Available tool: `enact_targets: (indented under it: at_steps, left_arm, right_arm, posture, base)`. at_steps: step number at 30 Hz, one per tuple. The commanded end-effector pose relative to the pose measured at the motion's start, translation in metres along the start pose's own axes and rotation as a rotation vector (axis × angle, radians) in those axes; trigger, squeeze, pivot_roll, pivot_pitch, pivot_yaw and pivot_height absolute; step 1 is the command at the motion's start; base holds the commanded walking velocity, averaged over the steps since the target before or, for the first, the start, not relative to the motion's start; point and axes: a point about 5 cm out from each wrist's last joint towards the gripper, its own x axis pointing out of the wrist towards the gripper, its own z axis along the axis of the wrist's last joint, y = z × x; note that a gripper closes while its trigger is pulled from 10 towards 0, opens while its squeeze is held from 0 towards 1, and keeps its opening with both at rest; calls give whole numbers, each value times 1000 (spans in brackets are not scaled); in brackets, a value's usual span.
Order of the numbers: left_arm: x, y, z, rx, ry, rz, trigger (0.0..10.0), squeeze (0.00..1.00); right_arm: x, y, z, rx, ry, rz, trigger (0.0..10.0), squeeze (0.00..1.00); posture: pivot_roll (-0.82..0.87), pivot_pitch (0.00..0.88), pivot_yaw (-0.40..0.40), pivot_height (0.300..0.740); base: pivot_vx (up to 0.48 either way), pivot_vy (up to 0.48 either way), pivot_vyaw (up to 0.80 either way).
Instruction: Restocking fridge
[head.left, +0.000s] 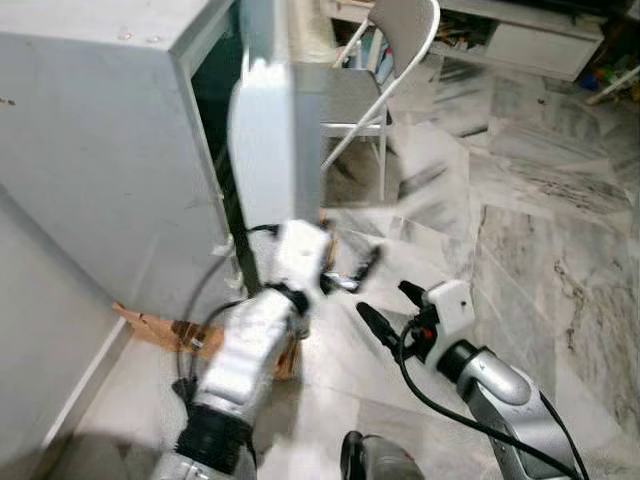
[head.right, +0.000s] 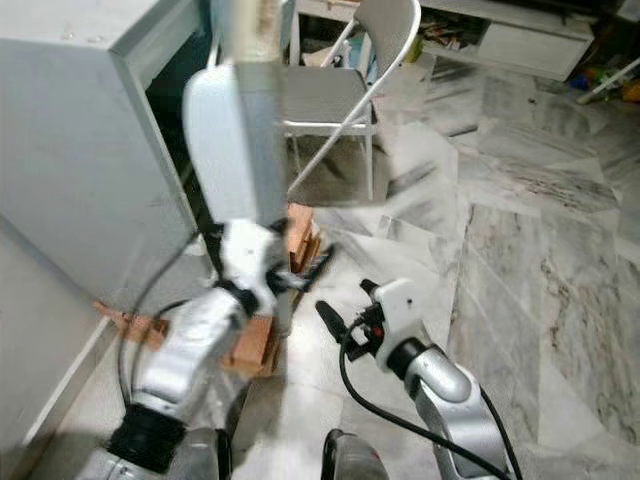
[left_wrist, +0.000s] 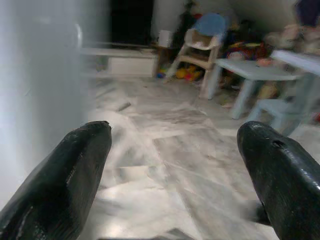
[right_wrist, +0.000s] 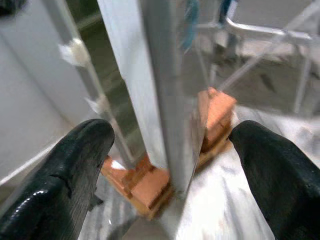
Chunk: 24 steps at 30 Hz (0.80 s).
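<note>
The grey fridge (head.left: 100, 150) stands at the left with its door (head.left: 262, 130) swung partly out, seen edge-on; the dark inside shows in the gap. My left gripper (head.left: 352, 275) is open just right of the door's lower edge, holding nothing, and it faces the room in the left wrist view (left_wrist: 175, 165). My right gripper (head.left: 390, 308) is open and lower, a little to the right. In the right wrist view (right_wrist: 170, 165) it faces the door's edge (right_wrist: 155, 80). Both heads views are blurred.
Orange bricks (right_wrist: 150, 185) prop up the fridge's base at the door corner. A grey folding chair (head.left: 375, 80) stands close behind the door. Marble floor (head.left: 530, 220) stretches to the right. A low white cabinet (head.left: 540, 45) lines the far wall.
</note>
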Motion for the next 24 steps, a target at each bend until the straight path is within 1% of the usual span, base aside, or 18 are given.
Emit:
enact_targets:
  at_steps: [1,2,3,4,8,10,12,15,18,22,24]
  left_arm:
    - [-11,33,-4,45,18,159,10000,0]
    - [-13,40,-2,52,16,185,10000,0]
    - [-13,40,-2,52,16,185,10000,0]
    - [-17,50,0,67,22,224,10000,0]
    - [-25,65,2,97,30,283,10000,0]
    - [-32,68,0,89,37,293,10000,0]
    - [-37,68,-3,85,39,300,10000,0]
    - [-43,65,-9,80,52,303,10000,0]
    - [-46,57,-15,70,67,300,10000,0]
    - [-43,51,-16,63,69,291,10000,0]
    - [-41,50,-16,64,69,288,10000,0]
  right_arm:
    - [-2,0,-1,-2,2,31,10000,0]
    - [-2,1,-1,3,-1,46,10000,0]
    - [-2,1,-1,3,-1,46,10000,0]
    - [-1,3,-2,8,-2,69,10000,0]
    - [0,7,-3,13,2,108,10000,0]
    - [0,9,-1,14,-8,103,10000,0]
    - [0,10,3,16,-29,79,10000,0]
    - [-2,11,8,2,-34,63,10000,0]
    - [-3,7,18,8,-64,16,10000,0]
    - [-1,5,22,3,-67,21,10000,0]
    - [0,4,23,1,-67,19,10000,0]
  posture:
    - [4,104,-42,740]
    - [6,105,-41,740]
    - [6,105,-41,740]
    - [10,104,-41,740]
    - [18,102,-37,740]
    - [18,103,-37,740]
    - [15,110,-35,740]
    - [14,114,-33,740]
    - [14,114,-34,740]
    - [12,116,-34,740]
    - [12,116,-34,740]
  base:
    - [0,0,0]
    - [0,0,0]
    - [0,0,0]
    - [0,0,0]
    - [0,0,0]
    - [0,0,0]
    - [120,-131,0]
    - [317,-355,0]
    - [350,-325,-800]
    - [354,-321,-647]
    - [371,-300,0]
